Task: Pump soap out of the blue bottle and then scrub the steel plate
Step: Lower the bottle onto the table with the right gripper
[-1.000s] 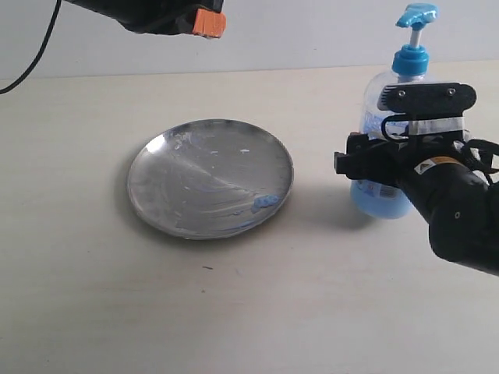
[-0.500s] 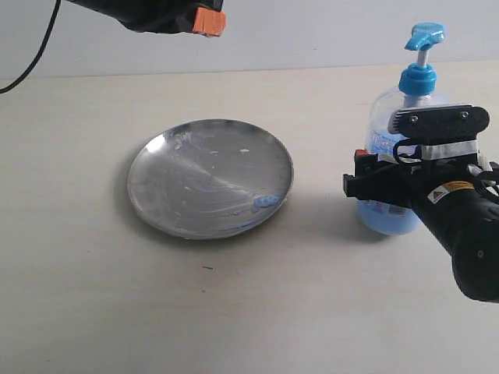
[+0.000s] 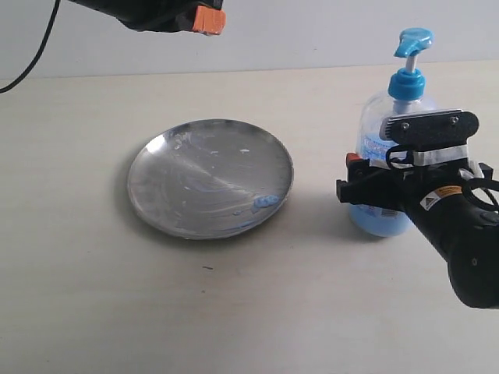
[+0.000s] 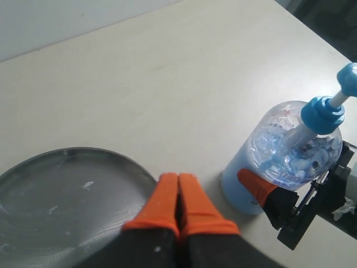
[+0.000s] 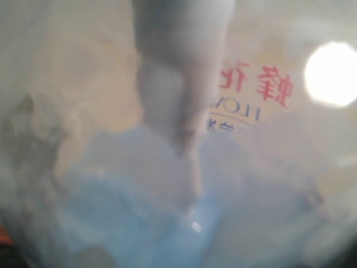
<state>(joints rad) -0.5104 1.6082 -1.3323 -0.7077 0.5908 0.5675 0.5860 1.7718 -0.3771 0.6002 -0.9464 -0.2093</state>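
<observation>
**Grip low on a slick, part-full bottle**

Table (image 3: 93,312) is seen carrying the plate and the bottle. The plate (image 3: 195,175) lies flat left of centre, its shiny face smeared. It is judged stiff and light, and liable to slide or spin on the smooth top if rubbed off-centre, so pressure is best kept downward near its middle. The bottle (image 3: 378,117) stands upright, well apart from the plate on its right, roughly half filled with blue liquid, so its weight is judged to sit low. Its clear wall is thought thin, springy and slippery. It is best taken across the wide lower body, not by the neck.

It is taken there now. The right gripper (image 3: 373,191) is spread wide around the body, and one orange pad (image 4: 254,187) is seen pressed to the wall. The far pad is hidden. The left gripper (image 4: 178,187) hangs high, clear of both things, with its fingers closed together on nothing. The pump head (image 3: 412,40) stands raised and unobstructed from above. A small blob of soap (image 3: 267,202) lies on the plate near its right rim.
</observation>
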